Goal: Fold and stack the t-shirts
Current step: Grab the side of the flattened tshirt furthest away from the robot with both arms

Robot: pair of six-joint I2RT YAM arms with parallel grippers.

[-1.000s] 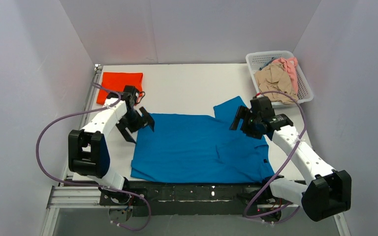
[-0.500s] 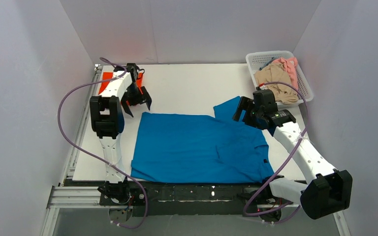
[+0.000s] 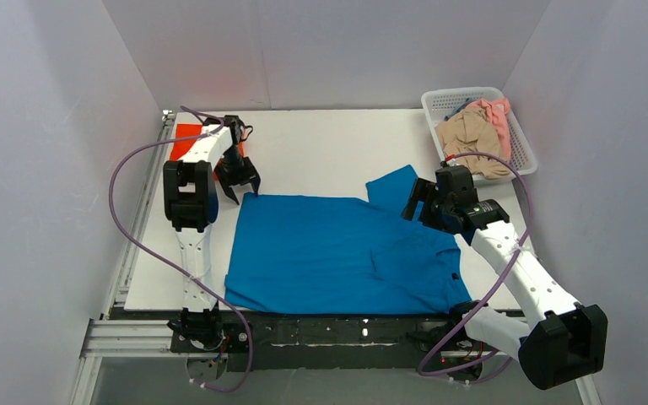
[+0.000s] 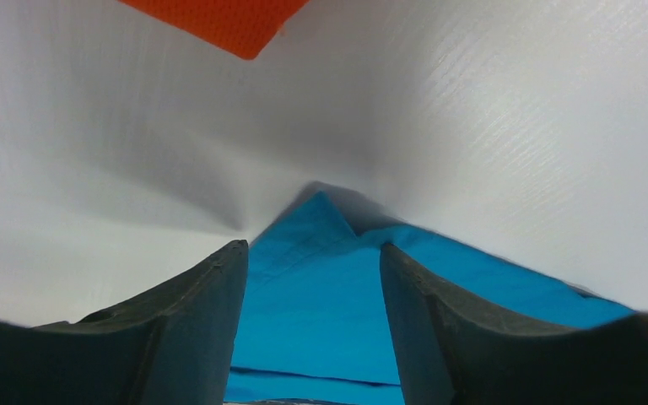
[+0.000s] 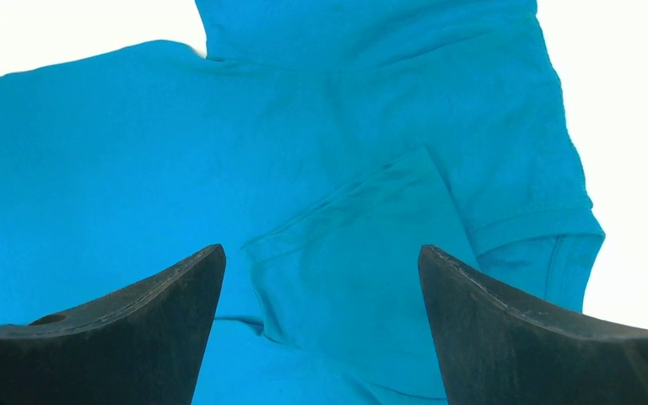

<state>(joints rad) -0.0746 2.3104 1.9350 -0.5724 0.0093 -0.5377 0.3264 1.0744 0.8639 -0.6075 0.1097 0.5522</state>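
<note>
The bright blue t-shirt [image 3: 337, 249] lies spread flat on the white table, collar [image 3: 392, 253] to the right. My left gripper [image 3: 242, 186] is open just over its far left corner, which shows between the fingers in the left wrist view [image 4: 316, 219]. My right gripper [image 3: 422, 202] is open above the shirt's far right shoulder; the right wrist view shows the blue cloth [image 5: 354, 194] below its spread fingers. A folded orange-red t-shirt [image 3: 184, 137] lies at the far left, partly behind the left arm, and shows in the left wrist view [image 4: 219, 21].
A white mesh basket [image 3: 519, 152] at the far right holds a beige t-shirt [image 3: 470, 135] and a pink one [image 3: 494, 111]. Grey walls enclose the table [image 3: 321, 143] on three sides. A metal rail [image 3: 148, 202] runs along the left edge.
My left arm swung from beside the shirt's left edge up to the far left, then lowered onto the far left corner. My right gripper shifted slightly nearer over the shoulder. Both stay open.
</note>
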